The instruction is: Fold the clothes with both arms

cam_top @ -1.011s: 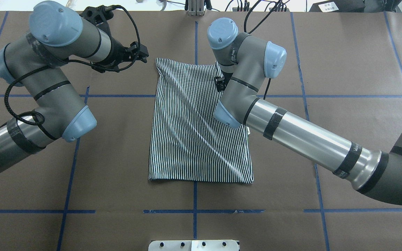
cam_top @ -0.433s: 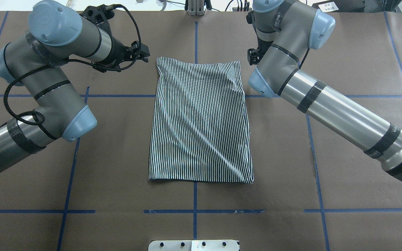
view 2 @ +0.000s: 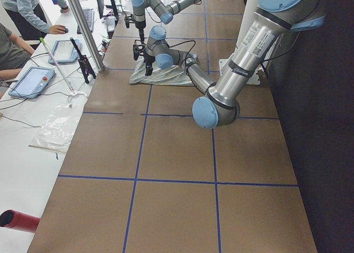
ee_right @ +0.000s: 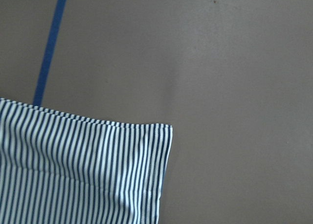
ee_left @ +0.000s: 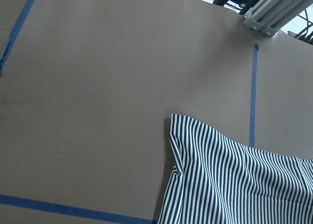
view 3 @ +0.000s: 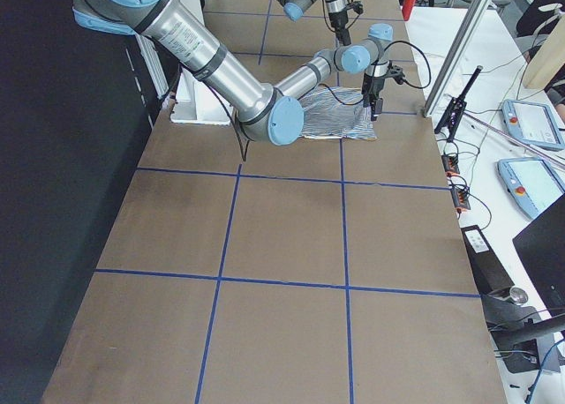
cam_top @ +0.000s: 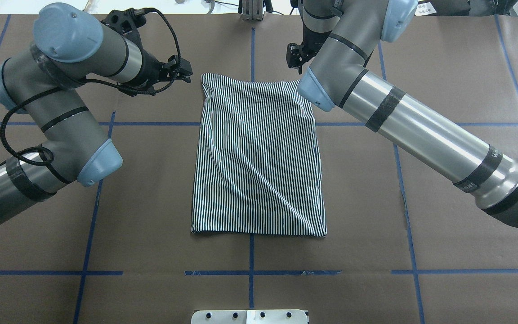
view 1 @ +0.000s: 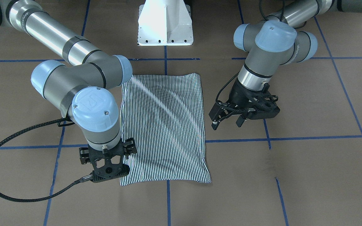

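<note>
Now on the tabletop (cam_top: 151, 225): the striped shirt (cam_top: 259, 157) lies folded into a tall rectangle on the brown paper at mid-table. It sits over a blue tape line (cam_top: 251, 288) that runs away from the robot. Slanting creases cross its top layer; neither collar nor buttons show.
Left claw (view 1: 227, 124): jaws spread wide with nothing between them. It hangs above the tabletop just off the shirt's edge on the robot's left, near the far corner, and is apart from the cloth.
Left wrist view: that far corner shows at the lower right, lying on bare paper, slightly puckered along its side edge.
Right claw (cam_top: 294, 57): it points down at the shirt's far edge, by the far corner on the robot's right. Its fingers are spread wide open.
Right wrist view: the corner below lies flat on the paper with no finger on it.
Left arm (cam_top: 61, 103): bent at the elbow over the robot's left half, clear of the shirt.
Right arm (cam_top: 421, 130): stretched across from the right; in the overhead view a light-blue joint cap overlaps the shirt's far right corner.
Pedestal (view 1: 165, 23): white, at the robot's side of the tabletop, apart from the shirt.
Side bench: a seated person (view 2: 22, 10), two tablet-like pendants (view 2: 33, 82) and a clear plastic bag (view 2: 55, 128) lying flat, whose contents cannot be made out.
</note>
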Available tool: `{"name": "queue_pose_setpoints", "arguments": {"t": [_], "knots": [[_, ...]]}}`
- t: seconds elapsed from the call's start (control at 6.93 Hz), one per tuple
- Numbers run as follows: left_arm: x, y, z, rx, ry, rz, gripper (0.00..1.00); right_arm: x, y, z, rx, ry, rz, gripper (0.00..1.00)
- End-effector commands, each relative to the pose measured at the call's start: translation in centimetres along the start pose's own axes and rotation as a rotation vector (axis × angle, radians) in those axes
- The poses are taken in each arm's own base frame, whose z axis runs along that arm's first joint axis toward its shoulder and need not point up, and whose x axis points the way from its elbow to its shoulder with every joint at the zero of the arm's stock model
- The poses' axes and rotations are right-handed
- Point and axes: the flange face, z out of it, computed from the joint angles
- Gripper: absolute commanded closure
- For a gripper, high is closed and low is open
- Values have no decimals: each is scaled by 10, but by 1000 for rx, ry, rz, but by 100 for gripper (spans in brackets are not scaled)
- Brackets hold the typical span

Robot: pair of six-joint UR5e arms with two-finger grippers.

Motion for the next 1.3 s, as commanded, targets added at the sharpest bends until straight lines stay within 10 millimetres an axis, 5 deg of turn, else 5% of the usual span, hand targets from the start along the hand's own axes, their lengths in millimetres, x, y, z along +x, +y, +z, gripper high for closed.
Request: {"name": "queue_pose_setpoints", "arguments": {"t": [0.0, 0.14, 0.29, 0.43, 0.72, 1.16], "knots": [[-30, 76, -9, -139, 6, -130, 0, -1, 22, -16, -26, -106, 43, 0], [-25, 126, -9, -173, 2, -202, 0, 6, 38, -23, -29, -146, 61, 0], [-12, 189, 13, -179, -88, -280, 1, 12, 49, -25, -29, -164, 85, 0], [26, 250, 33, -169, -182, -282, 4, 16, 55, -30, -29, -181, 93, 0], [57, 263, 58, -89, -283, -344, 4, 17, 57, -32, -33, -192, 95, 0], [30, 273, 84, -70, -363, -333, 6, 16, 57, -32, -37, -192, 123, 0]]}}
